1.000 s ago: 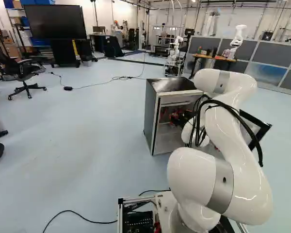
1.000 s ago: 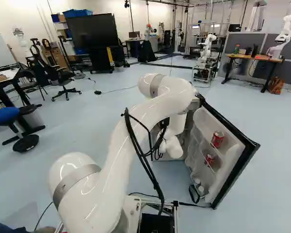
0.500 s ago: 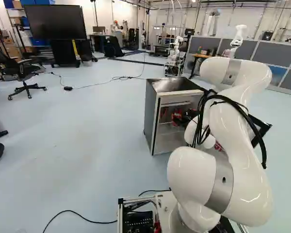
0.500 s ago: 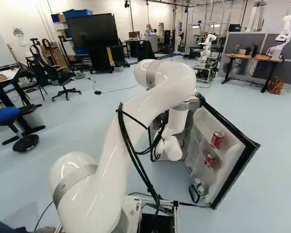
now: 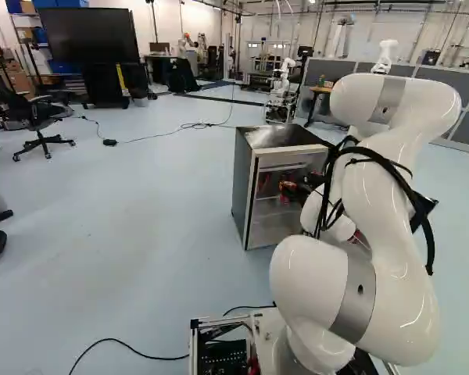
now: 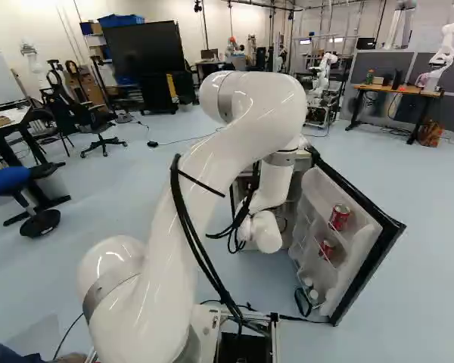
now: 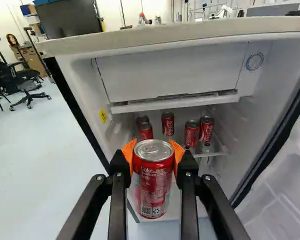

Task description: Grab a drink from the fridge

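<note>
Wrist view: Hold can [image 7: 152, 187] upright, clamped from both sides in gripper [image 7: 153, 150], apparently just outside fridge [image 7: 175, 36]. Draw back slowly and level, away from other cans [image 7: 167, 124] on shelf [image 7: 212, 153]. Keep grip firm; avoid tilting.

Left base view: Compared with a second ago, find arm [image 5: 379, 207] higher and drawn back, carrying can outward. Note no shift of base [image 5: 263, 332].

Right base view: Note same rise; find door [image 6: 359, 257] unchanged, open beside arm. Allow clearance there before turning.
</note>
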`<state>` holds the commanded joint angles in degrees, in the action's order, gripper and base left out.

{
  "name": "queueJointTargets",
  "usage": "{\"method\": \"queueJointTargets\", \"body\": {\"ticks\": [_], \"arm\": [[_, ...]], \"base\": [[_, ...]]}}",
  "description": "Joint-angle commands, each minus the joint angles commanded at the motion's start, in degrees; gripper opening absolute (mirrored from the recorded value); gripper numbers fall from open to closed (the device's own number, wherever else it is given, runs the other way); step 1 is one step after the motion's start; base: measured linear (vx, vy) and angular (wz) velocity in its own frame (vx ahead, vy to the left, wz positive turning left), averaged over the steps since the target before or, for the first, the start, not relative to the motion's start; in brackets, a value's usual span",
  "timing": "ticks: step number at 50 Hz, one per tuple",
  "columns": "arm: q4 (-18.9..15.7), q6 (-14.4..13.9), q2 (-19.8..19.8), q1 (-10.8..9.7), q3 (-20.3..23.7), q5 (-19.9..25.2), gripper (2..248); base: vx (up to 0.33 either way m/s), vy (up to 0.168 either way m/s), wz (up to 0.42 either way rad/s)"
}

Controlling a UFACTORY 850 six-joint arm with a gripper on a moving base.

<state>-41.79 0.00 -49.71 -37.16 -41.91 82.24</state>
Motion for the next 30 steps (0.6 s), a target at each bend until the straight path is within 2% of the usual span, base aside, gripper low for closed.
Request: {"method": "queueJointTargets", "body": {"ticks": [30], "arm": [[0.00, 0.00, 5.73, 0.02, 2.65, 0.00, 98]], "base": [[0.000, 0.000, 0.000]]}}
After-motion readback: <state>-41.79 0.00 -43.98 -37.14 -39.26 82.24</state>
